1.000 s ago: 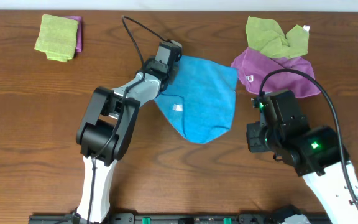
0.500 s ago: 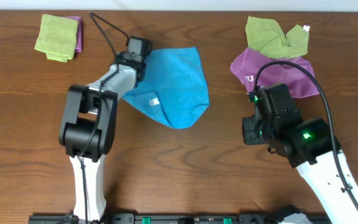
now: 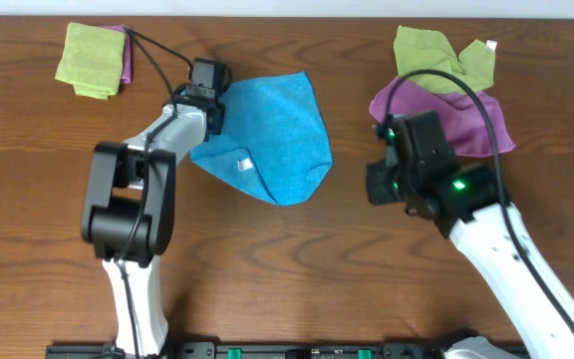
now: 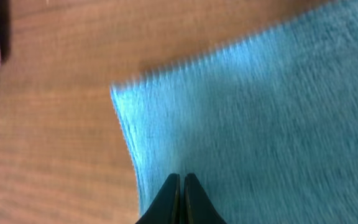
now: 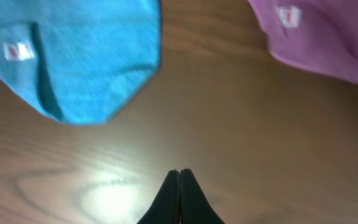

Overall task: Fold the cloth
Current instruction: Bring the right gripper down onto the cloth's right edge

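Left claw (image 4: 180, 182) pinches the cloth (image 4: 260, 124); right claw (image 5: 179, 177) shut and empty.
The left claw's fingers meet on the blue cloth just inside its corner, fabric spreading ahead and rightward. The right claw hangs over the worktop (image 5: 241, 137), the cloth ahead to its left, a purple cloth (image 5: 328, 37) ahead to its right.

Robotics lab bench: wood-grain table (image 3: 297, 269), cabled left arm (image 3: 128, 199) and right arm (image 3: 496, 229), mounting rail (image 3: 287, 351).
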Robot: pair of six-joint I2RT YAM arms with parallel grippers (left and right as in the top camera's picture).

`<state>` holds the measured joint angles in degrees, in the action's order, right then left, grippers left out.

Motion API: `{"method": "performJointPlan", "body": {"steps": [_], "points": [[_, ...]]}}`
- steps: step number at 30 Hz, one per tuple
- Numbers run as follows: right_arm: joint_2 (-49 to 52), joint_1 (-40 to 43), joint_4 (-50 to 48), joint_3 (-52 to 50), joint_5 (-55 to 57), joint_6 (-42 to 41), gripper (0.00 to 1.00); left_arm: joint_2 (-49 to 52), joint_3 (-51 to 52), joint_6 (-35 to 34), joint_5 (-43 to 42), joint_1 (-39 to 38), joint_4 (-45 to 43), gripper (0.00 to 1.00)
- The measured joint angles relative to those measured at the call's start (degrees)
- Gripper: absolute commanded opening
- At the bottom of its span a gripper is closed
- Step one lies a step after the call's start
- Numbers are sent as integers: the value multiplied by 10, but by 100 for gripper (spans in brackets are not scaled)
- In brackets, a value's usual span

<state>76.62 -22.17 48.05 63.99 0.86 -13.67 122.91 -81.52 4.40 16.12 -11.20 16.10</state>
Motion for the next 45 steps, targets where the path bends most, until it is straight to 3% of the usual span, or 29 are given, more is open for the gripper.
{"method": "performJointPlan", "body": {"steps": [7,13,33,45], "points": [[123,0,-137,0,-76,42,1,-170,5,-19,-186,1,169,6],[210,0,-196,-1,-132,56,1,-191,7,-48,-267,-2,259,6],[309,-7,-317,-1,-185,69,2,-188,77,-106,-306,-84,178,6],[335,-14,-273,-1,-187,70,2,-188,133,-127,-296,-84,153,6]]}}
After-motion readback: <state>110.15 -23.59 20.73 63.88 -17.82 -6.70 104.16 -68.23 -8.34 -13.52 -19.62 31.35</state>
